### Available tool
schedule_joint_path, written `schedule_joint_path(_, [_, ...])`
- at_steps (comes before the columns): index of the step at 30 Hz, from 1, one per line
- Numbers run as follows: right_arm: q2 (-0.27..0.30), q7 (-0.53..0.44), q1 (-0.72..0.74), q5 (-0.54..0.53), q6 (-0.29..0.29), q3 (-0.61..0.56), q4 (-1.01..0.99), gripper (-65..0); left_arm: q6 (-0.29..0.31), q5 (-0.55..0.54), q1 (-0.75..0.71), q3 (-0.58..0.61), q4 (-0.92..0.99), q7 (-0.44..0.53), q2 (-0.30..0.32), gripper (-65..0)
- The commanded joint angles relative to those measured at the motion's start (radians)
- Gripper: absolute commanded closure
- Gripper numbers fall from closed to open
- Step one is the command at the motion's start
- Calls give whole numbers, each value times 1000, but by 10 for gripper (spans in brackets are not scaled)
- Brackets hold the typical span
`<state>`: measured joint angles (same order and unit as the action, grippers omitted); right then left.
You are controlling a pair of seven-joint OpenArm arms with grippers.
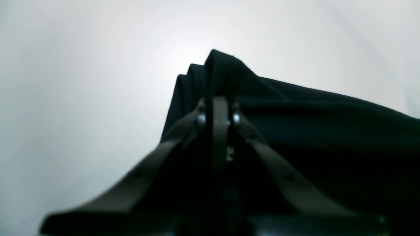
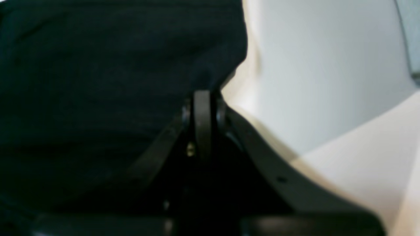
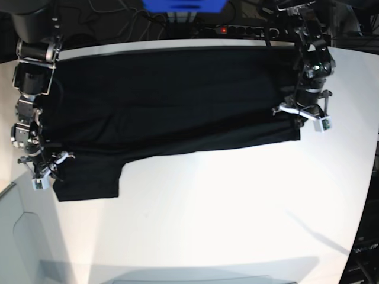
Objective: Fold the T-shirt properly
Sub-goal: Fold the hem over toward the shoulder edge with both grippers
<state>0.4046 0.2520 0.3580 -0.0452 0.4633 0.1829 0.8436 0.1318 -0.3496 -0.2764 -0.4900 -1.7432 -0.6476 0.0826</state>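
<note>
Jaws on both of my arms read as pressed together with black cloth caught between them. On the left wrist camera, the left gripper [image 1: 219, 108] has its two dark fingers meeting at the tips, and a bunched, pleated peak of the T-shirt [image 1: 295, 111] rises right above that meeting point, so I take it as pinching a gathered edge. On the right wrist camera, the right gripper [image 2: 203, 105] shows the same closed stance, its tips tucked into the lower edge of the T-shirt [image 2: 98, 82], which fills that view to the left of the jaws; the picture is blurred, so I cannot make out the exact fold it has.

From the base view, the T-shirt [image 3: 166, 100] lies spread wide across the far half of the white bench [image 3: 225, 219], print side not visible, only plain black. One sleeve hangs toward me at the shirt's near corner beside the right gripper [image 3: 44, 163]. That gripper sits at the shirt's end on that view's left, touching the cloth just above the sleeve. The left gripper [image 3: 305, 115] sits at the shirt's opposite end, on the near corner of the hem side. Beyond the shirt's far edge I see a power strip [image 3: 237, 28] with a red light, and a blue box [image 3: 183, 5].
</note>
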Motion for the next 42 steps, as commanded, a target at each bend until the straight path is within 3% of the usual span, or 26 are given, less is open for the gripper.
schedule_joint_path(1, [23,-27,9,-12,-2,17,52,0,1,-4,2,-3,-24,22,7,0])
schedule_joint_path(12, [15,-16,-213,-14,-2,158,494,0,1,-6,-8,-9,-30,27,7,0])
schedule_joint_path(16, [-29,-16,-313,-14,-1,229,636,0,1,-6,-8,-12,-34,30,9,0])
schedule_joint_path(21, [-109,-16,-416,-14,139,326,782,0,1,-6,-10,-12,-111,22,13,0])
schedule_joint_path(23, [-140,-16,-448,-11,167,353,825,0,1,-6,-13,-12,-149,21,13,0])
schedule_joint_path(32, [-160,-15,-600,-14,188,404,977,0,1,-7,-76,-9,-242,32,7,0])
schedule_joint_path(37, [-209,-15,-629,-14,188,471,1043,0,1,-7,-83,-12,-248,32,7,0])
schedule_joint_path(42, [-220,-15,-670,-14,235,525,1067,0,1,-7,-88,-14,-254,32,7,0])
